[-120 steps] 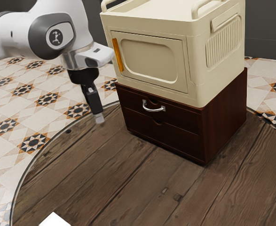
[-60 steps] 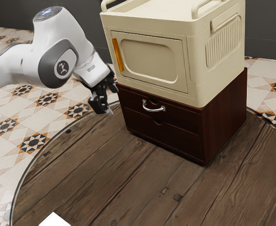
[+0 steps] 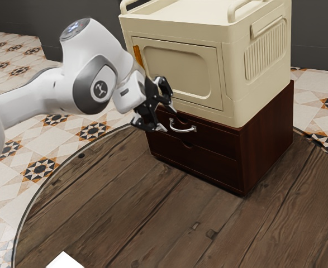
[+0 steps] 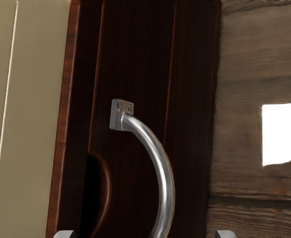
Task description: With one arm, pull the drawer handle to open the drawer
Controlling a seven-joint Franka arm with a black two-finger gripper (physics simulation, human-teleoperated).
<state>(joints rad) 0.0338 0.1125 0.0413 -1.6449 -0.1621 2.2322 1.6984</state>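
Two fingers spread wide apart at the gripper (image 3: 168,119), holding nothing, with their tips close to the silver handle (image 3: 183,130). In the wrist view, one tip at either side of the handle's curve; contact impossible to judge. Behind the handle, the upper drawer (image 3: 217,138), shut, with its dark front level with the frame and a rounded notch (image 4: 99,198) cut into its top edge. Below that, the lower drawer (image 3: 191,163), also shut, and both in a dark reddish-brown cabinet (image 3: 267,137). On top, a cream unit (image 3: 177,72) with a closed door and an orange grip (image 3: 137,56), partly behind the arm. Under the cabinet, a round plank tabletop (image 3: 136,212); well apart at its edge, a white object (image 3: 65,261). Farther off, star-patterned floor tiles (image 3: 41,167), then a dark grey wall (image 3: 317,53).
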